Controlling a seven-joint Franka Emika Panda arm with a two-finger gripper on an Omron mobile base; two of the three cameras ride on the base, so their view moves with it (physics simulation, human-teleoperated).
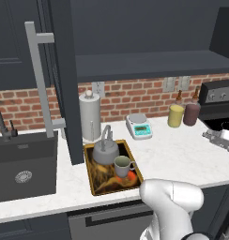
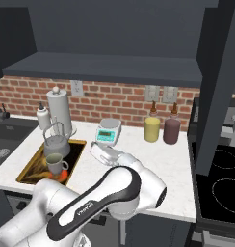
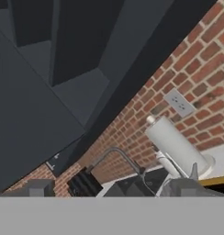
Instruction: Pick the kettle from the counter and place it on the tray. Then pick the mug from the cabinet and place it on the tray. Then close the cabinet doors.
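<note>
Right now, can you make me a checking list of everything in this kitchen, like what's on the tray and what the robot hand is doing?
Surface: white counter, thick pale edge.
Job's things: kettle and mug both sit on the tray; cabinet shelf looks bare; cabinet doors stand open.
Clutter: tall grey cylinder, white scale, yellow jar, maroon jar, something orange on the tray by the mug.
Gripper: hand camera looks toward the open cabinet; I cannot tell how the jaws stand.
Cables: nothing seen.
Surroundings: black sink with tap, red brick wall with outlets, stove.
</note>
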